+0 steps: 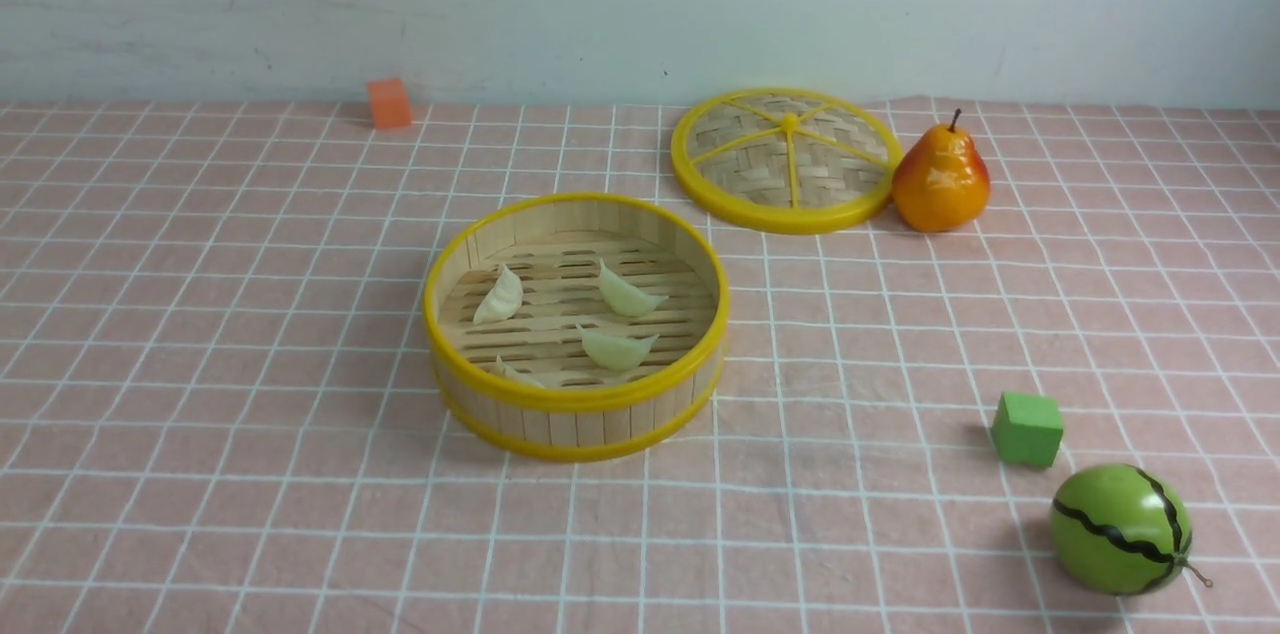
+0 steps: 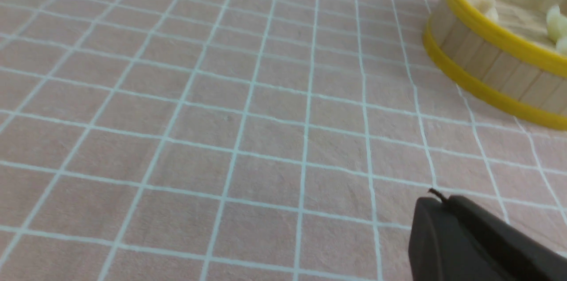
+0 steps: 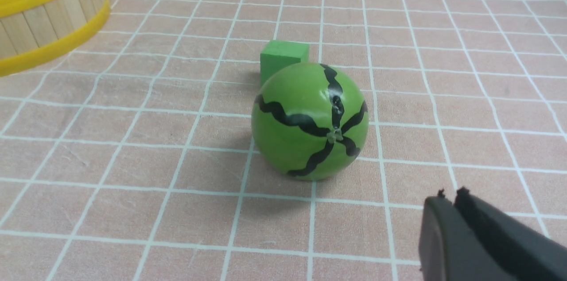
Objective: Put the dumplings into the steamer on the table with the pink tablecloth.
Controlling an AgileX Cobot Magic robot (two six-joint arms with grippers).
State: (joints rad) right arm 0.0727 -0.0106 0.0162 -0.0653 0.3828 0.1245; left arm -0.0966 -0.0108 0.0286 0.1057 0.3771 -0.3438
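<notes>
While the round bamboo-slat steamer with yellow rims point(image 1: 575, 326) sat near the middle of the salmon-pink gridded tablecloth point(image 1: 200, 334), all four small cream crescent dumplings looked to be inside it already. One lay at the left of the slat floor point(image 1: 499, 296), one toward the back right point(image 1: 628, 294), one nearer the front point(image 1: 615, 348), and the fourth point(image 1: 513, 373) peeked out only partly behind the front rim. No dumpling showed anywhere on the cloth outside the basket, so by my reading the loading was finished and nothing remained but to stay clear.

Neither arm appeared in the front view. The left gripper point(image 2: 443, 203) hung over bare cloth, well apart from the steamer, its two dark fingers pressed together and holding nothing. The right gripper point(image 3: 449, 197) was much the same, jaws closed to a thin slit and empty, poised near the green striped toy watermelon point(image 3: 310, 121) with the small green cube point(image 3: 283, 57) just behind it.

Off to the back right, the flat woven yellow-rimmed lid point(image 1: 785, 159) lay beside the orange-red toy pear point(image 1: 940, 179), and a small orange block point(image 1: 389, 103) stood by the wall.
</notes>
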